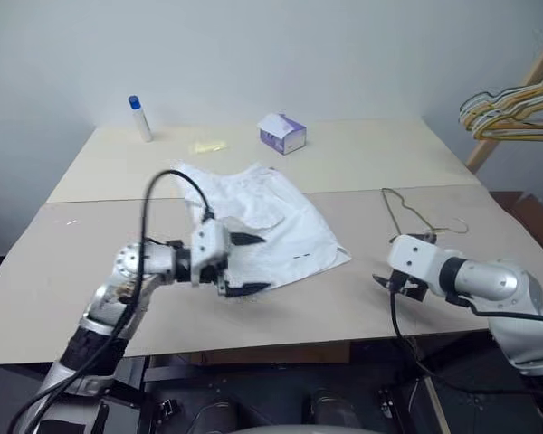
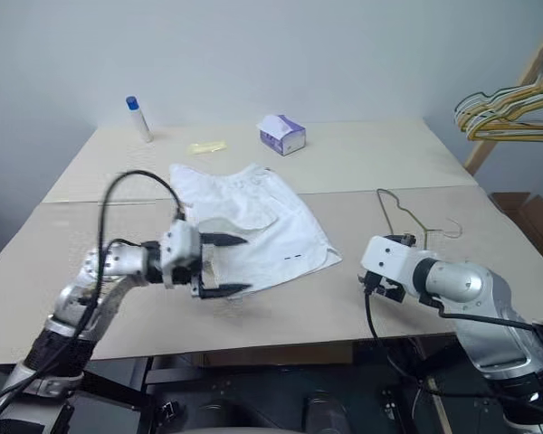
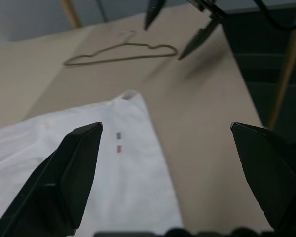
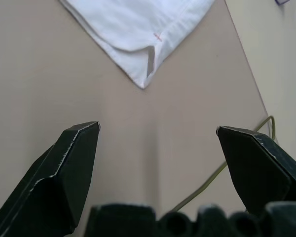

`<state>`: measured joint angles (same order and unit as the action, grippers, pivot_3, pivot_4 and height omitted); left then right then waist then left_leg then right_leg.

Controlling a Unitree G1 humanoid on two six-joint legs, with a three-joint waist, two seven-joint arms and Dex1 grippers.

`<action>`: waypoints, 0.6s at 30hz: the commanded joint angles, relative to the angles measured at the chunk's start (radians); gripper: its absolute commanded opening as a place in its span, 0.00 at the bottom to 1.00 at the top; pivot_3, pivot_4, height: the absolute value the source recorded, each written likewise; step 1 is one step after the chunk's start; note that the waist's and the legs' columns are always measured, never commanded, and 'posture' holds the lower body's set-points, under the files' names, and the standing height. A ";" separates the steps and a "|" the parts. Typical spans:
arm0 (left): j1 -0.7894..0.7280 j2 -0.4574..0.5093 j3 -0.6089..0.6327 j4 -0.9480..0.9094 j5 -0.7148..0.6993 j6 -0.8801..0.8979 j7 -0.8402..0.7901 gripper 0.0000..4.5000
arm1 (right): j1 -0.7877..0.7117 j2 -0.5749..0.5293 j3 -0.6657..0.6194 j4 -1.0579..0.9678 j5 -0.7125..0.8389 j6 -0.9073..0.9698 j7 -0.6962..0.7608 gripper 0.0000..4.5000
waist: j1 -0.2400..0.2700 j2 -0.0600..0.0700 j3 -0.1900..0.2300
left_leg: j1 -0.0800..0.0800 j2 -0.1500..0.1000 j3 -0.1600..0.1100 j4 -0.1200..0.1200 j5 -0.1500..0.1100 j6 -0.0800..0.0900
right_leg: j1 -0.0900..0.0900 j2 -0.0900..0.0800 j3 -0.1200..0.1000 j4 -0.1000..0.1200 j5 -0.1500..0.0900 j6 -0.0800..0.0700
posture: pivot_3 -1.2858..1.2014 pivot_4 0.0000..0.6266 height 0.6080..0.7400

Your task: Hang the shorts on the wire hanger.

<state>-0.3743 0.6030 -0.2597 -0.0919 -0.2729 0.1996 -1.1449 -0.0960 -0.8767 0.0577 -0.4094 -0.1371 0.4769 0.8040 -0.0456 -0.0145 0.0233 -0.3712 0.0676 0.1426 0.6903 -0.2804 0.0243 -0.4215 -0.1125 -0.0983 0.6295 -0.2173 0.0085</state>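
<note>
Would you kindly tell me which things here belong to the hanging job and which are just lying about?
For the job: shorts, wire hanger, left gripper, right gripper.
Lying about: tissue box, bottle with blue cap, bunch of hangers, yellowish scrap.

Shorts (image 1: 262,221) lie flat mid-table (image 1: 362,307); wire hanger (image 1: 407,215) to their right, apart. Tissue box (image 1: 283,134) and bottle (image 1: 140,118) stand behind them.

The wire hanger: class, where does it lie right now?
The wire hanger lies flat on the table's right side, right of the shorts and just beyond the open right gripper.
</note>
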 commanded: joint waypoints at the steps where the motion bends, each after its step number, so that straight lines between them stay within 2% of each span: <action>1: -0.083 -0.017 -0.080 0.106 0.139 -0.013 0.033 1.00 | 0.004 0.014 -0.028 -0.075 -0.007 0.038 -0.033 0.99 | -0.009 0.000 0.000 | 0.000 0.000 0.000 0.001 0.000 0.000 | 0.000 0.000 0.000 0.000 0.000 0.000 | 0.46 0.00 1.00; 11: -0.198 -0.072 -0.176 0.336 0.302 0.033 0.044 1.00 | 0.037 0.023 -0.021 -0.119 -0.012 0.087 -0.061 0.99 | -0.048 0.000 0.000 | -0.002 0.000 -0.001 0.004 -0.002 0.003 | -0.001 0.000 0.000 0.000 0.000 -0.001 | 0.45 0.00 1.00; 15: -0.220 -0.084 -0.195 0.383 0.344 0.008 0.033 0.80 | 0.020 0.022 -0.020 -0.117 -0.011 0.100 -0.063 1.00 | -0.052 0.000 0.000 | -0.002 0.000 -0.002 0.004 -0.002 0.003 | 0.000 -0.001 0.000 0.000 0.000 0.000 | 0.44 0.00 1.00; 18: -0.226 -0.087 -0.203 0.406 0.374 -0.015 0.047 0.58 | 0.021 0.016 -0.022 -0.118 -0.009 0.099 -0.060 1.00 | -0.053 0.000 0.000 | -0.002 0.000 -0.002 0.004 -0.003 0.004 | 0.000 -0.001 0.000 0.000 0.000 -0.001 | 0.44 0.00 1.00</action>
<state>-0.5861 0.5112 -0.4533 0.2917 0.0656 0.1953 -1.1126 -0.0614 -0.8544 0.0584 -0.5003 -0.1447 0.5723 0.7532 -0.0982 -0.0147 0.0230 -0.3731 0.0675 0.1409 0.6945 -0.2829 0.0280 -0.4218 -0.1132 -0.0977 0.6300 -0.2167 0.0075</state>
